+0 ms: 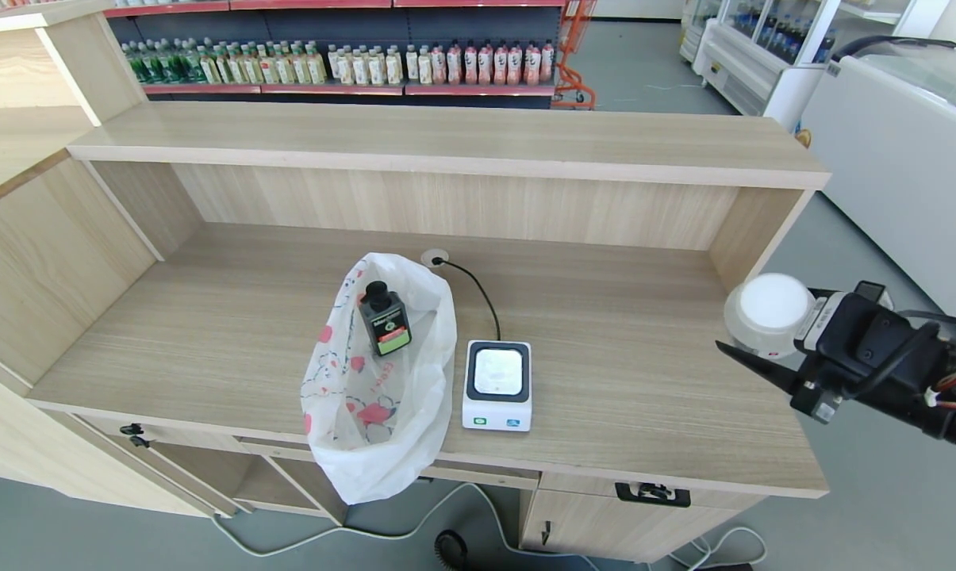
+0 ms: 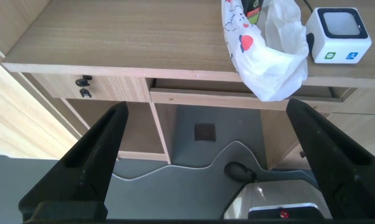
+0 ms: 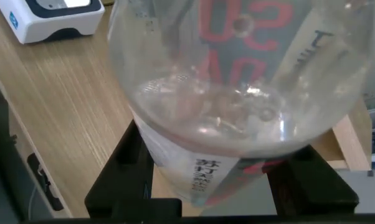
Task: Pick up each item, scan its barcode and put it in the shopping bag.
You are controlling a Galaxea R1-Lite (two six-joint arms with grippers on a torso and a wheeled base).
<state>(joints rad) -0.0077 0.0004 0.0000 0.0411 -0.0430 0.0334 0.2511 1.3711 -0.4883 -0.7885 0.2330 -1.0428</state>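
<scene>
My right gripper point(image 1: 751, 342) is shut on a clear plastic bottle with a white cap point(image 1: 767, 313), held in the air off the counter's right end. Seen from the right wrist, the bottle point(image 3: 237, 93) sits between the black fingers point(image 3: 122, 180). A white barcode scanner point(image 1: 497, 385) rests near the counter's front edge, also seen as the scanner point(image 2: 338, 34). Left of it lies an open white shopping bag point(image 1: 382, 381) with red prints, hanging over the front edge. A black bottle point(image 1: 384, 321) lies inside it. My left gripper point(image 2: 207, 109) is open, held above the counter's height, in front of it.
The wooden counter point(image 1: 628, 349) has a raised back ledge point(image 1: 446, 143) and a side wall on the left. A black cable point(image 1: 481, 293) runs from the scanner to a grommet. Drawer handles point(image 1: 652, 493) sit under the front edge. Freezers point(image 1: 898, 151) stand to the right.
</scene>
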